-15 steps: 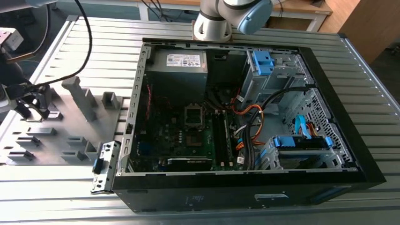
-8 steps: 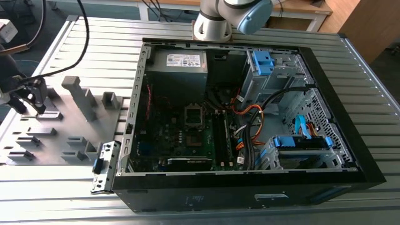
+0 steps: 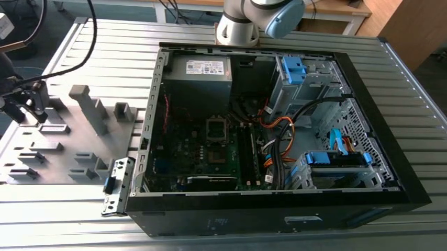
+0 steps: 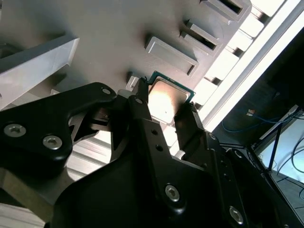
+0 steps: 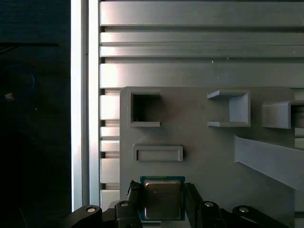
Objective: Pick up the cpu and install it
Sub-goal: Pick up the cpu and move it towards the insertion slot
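Note:
The cpu (image 5: 162, 199) is a small square chip with a silvery top and a dark green rim. It sits between the two black fingers of my gripper (image 5: 163, 194), which press on two opposite edges. In the second wrist view the cpu (image 4: 166, 97) shows just past the fingertips (image 4: 140, 99), over the grey fixture plate (image 4: 118, 38). In the exterior view my gripper (image 3: 31, 107) hangs at the far left over that fixture plate (image 3: 70, 141), well away from the open computer case (image 3: 279, 130). The silver-framed socket (image 3: 216, 129) lies on the motherboard inside the case.
The fixture plate carries several raised grey blocks and slots (image 3: 91, 107). The case holds a power supply (image 3: 202, 70), blue drive brackets (image 3: 293, 68), orange and black cables (image 3: 279, 130) and memory sticks (image 3: 246, 157). The arm's base (image 3: 241, 23) stands behind the case on a ribbed metal table (image 3: 63, 209).

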`<state>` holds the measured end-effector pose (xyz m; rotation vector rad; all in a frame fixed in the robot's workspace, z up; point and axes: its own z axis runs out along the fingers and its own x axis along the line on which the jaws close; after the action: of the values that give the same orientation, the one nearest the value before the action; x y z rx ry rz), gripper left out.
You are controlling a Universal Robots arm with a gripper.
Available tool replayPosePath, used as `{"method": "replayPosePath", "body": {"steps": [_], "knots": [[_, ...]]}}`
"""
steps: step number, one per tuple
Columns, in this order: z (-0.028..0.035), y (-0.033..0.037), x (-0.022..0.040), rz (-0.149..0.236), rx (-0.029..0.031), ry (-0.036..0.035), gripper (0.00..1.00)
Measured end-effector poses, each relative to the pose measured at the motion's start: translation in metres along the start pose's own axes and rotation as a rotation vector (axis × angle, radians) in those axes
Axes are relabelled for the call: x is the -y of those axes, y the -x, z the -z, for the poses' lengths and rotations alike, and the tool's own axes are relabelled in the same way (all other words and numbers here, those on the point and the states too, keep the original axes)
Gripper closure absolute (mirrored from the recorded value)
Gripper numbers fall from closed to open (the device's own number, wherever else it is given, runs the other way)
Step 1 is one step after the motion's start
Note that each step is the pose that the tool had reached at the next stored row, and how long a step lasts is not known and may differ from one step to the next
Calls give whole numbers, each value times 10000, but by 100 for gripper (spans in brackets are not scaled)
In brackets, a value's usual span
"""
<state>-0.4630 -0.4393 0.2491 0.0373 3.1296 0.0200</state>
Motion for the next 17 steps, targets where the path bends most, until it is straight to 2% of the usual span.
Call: {"method": "replayPosePath", "body": {"steps": [3, 7, 10, 17], "knots": [[4, 0, 0, 0, -2, -2, 53], [60, 0, -1, -1, -3, 3, 53], [134, 3, -2, 0, -3, 25, 53], [342, 15, -4, -2, -6, 161, 53]]}}
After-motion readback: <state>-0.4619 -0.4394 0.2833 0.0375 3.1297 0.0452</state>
